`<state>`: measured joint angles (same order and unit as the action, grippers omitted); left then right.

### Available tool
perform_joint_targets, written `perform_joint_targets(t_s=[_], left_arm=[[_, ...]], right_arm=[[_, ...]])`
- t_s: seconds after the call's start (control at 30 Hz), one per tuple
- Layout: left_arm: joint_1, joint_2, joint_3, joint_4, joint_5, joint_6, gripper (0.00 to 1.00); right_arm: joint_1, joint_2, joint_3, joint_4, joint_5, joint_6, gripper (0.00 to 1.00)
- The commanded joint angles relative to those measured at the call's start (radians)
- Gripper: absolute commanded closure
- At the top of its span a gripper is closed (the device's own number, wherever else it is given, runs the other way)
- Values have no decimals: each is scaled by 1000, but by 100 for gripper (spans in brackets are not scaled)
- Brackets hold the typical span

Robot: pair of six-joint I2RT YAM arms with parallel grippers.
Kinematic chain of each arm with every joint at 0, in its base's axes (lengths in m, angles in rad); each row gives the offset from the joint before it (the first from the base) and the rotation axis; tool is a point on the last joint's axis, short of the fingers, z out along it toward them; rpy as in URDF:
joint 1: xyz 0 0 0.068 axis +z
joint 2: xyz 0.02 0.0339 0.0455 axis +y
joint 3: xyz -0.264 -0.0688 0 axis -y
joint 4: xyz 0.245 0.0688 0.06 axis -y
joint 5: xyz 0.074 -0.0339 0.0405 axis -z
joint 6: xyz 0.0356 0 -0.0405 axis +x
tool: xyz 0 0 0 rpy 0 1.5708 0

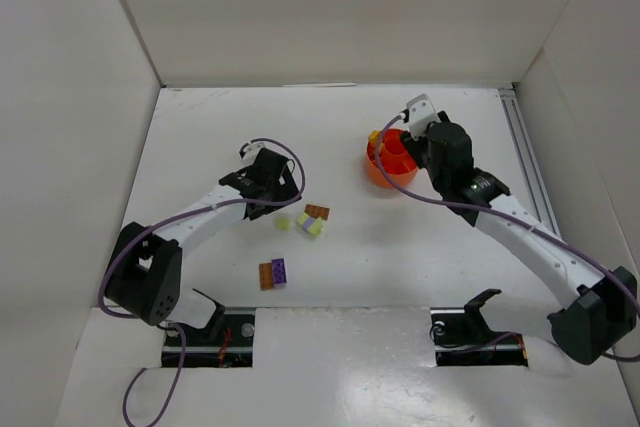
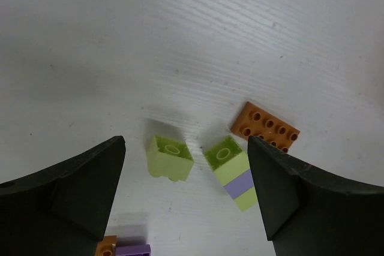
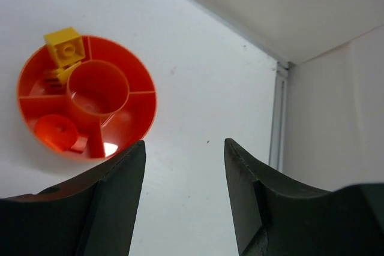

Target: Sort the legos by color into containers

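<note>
My left gripper (image 2: 186, 148) is open and empty above two bricks on the table: a pale yellow-green brick (image 2: 170, 158) and a yellow-green brick with a purple band (image 2: 233, 171). A brown-orange plate (image 2: 264, 126) lies just beyond them. In the top view the left gripper (image 1: 268, 187) hovers beside this cluster (image 1: 312, 221). A brown-orange and purple pair (image 1: 273, 273) lies nearer the arms. My right gripper (image 3: 184, 145) is open and empty beside the orange-red divided dish (image 3: 139, 112), which holds yellow bricks (image 3: 64, 46). In the top view the right arm partly hides the dish (image 1: 385, 171).
White walls enclose the table on three sides. A metal rail (image 1: 527, 162) runs along the right edge, also visible in the right wrist view (image 3: 278, 118). The brown-orange and purple pair shows at the bottom of the left wrist view (image 2: 126, 249).
</note>
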<state>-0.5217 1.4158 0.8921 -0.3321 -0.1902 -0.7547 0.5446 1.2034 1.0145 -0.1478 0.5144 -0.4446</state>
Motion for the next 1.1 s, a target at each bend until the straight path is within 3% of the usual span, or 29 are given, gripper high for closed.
perform_joint_targets(t_s=[0.0,0.4,0.83,1.07], left_arm=[[3,-49,-33,-54,-46,-72,21],[3,-109,-154,-33,-37,-124,30],[3,-44,-145,30,-18,-135,30],[3,-2,-145,61,4,-126,39]], right_arm=[[-14,-79,-46,-87,-163,132,40],[-55,-125,-97,-142,-194,159,40],[-64,-125,-106,-142,-203,168,40],[-83,-125,-116,-142,-203,168,40]])
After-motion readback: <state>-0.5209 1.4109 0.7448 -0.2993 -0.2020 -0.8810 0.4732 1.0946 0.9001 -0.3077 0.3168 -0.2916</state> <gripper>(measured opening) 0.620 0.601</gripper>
